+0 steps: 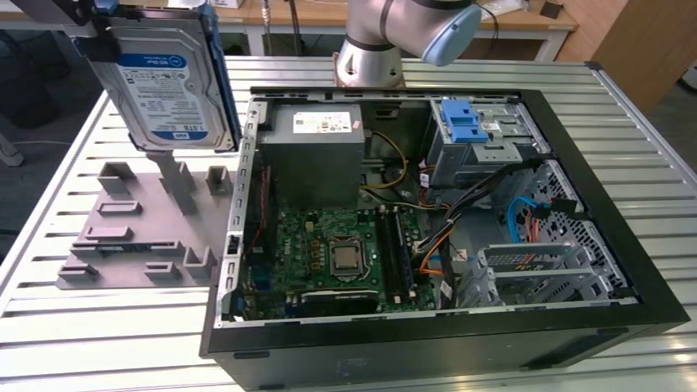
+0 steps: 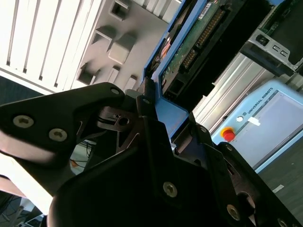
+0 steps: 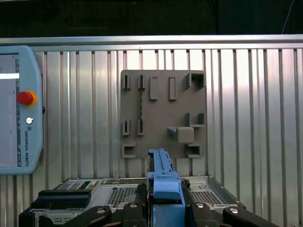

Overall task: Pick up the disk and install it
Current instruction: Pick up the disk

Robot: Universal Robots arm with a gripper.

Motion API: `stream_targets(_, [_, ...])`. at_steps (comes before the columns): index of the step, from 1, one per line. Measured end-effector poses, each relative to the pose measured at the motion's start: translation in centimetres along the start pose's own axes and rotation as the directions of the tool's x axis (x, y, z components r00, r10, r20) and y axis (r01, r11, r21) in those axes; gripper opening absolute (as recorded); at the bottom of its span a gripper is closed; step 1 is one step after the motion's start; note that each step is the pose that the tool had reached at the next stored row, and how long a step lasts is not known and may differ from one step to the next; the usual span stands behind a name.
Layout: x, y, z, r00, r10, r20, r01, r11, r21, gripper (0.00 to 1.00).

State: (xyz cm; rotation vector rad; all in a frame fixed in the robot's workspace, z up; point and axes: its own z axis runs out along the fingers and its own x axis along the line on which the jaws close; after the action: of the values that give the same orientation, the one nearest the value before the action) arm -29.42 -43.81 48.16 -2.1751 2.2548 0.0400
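The disk (image 1: 169, 82) hangs upright in the air at the exterior view's upper left, showing its blue-and-white label and blue side rails. It is above the grey fixture plate (image 1: 120, 237), clear of it. My gripper (image 1: 147, 20) is shut on the disk's upper end. In the first wrist view my gripper (image 3: 163, 201) clamps the disk's blue rail (image 3: 161, 175) edge-on, with the fixture plate (image 3: 161, 109) far below. The second wrist view has my gripper (image 2: 163, 118) closed on the blue rail, with the disk's green circuit board (image 2: 199, 42) beyond.
An open computer case (image 1: 610, 204) lies on the slatted metal table (image 1: 65, 343) at the exterior view's right. Inside are a grey power-supply box (image 1: 316, 155), a metal cage with a blue latch (image 1: 468, 126), and the motherboard (image 1: 326, 253). A teach pendant (image 3: 14, 109) lies on the table.
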Motion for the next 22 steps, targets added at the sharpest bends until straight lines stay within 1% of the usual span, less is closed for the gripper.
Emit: stream_targets(22, [0.96,-4.15,-0.07,1.0,0.0,0.0,0.0,1.0,0.0,0.37])
